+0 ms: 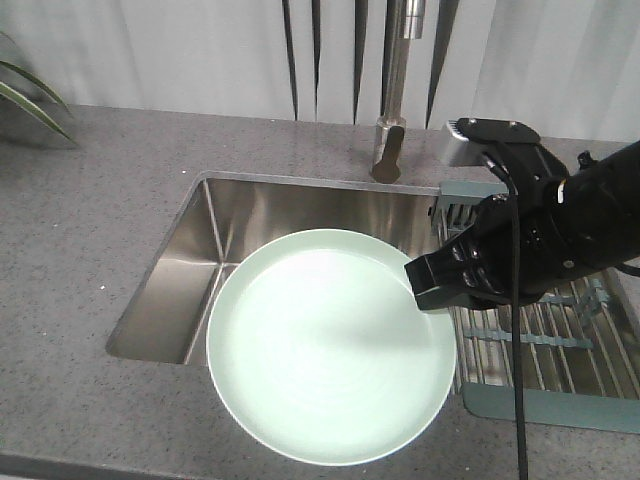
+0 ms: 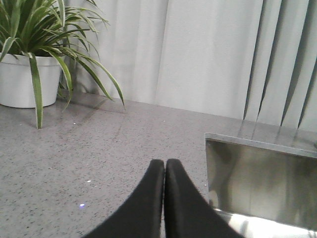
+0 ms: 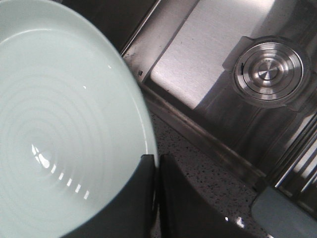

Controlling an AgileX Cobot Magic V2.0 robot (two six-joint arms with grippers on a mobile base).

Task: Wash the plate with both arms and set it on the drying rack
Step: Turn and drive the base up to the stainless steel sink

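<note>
Pinching the stiff, breakable, probably slick plate [image 1: 330,345] by its thin rim, the likeliest safe purchase, in right jaws closed almost flat, disc hanging ahead of them over the sink [image 1: 190,270] and speckled tabletop [image 1: 90,200], drying rack [image 1: 585,345] just behind, left jaws pressed together empty.

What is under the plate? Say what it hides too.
The plate is above the steel sink and counter edge; from the front it hides most of the basin floor.
</note>
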